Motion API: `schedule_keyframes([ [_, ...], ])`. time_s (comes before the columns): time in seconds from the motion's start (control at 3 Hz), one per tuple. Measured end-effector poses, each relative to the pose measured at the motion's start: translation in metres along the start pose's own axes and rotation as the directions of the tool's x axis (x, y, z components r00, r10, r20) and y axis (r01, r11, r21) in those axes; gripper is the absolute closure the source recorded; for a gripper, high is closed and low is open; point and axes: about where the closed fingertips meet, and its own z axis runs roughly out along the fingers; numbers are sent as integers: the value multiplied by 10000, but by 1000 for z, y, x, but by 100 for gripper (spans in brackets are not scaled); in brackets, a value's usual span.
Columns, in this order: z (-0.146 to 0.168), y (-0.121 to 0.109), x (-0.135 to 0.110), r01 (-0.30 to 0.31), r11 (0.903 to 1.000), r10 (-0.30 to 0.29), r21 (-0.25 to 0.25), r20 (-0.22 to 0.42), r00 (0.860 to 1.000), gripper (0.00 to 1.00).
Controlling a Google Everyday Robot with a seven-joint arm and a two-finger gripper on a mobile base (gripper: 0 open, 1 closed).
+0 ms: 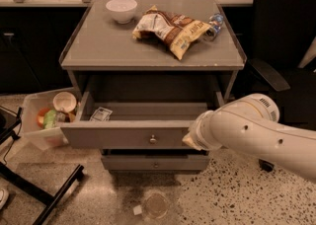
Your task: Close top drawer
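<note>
Hiding behind arm, end effector seemingly meets top drawer front's right end; grip state unreadable.

Dim soft light, jaws at drawer front

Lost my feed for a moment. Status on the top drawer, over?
Gripper at right end of top drawer front. Drawer pulled out, not yet shut. White packet lies inside, left corner.
</note>
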Motion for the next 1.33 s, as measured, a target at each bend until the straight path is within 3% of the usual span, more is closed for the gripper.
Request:
schedule_keyframes([
  [0.33,9,8,7,-28,9984,24,-569,-67,10000,84],
  [0.67,15,15,13,-85,9951,81,-988,-43,10000,100],
  [1.0,29,18,15,63,9916,-67,-1289,-26,10000,100],
  [1.33,49,13,7,639,9871,-593,-1470,350,9976,81],
])
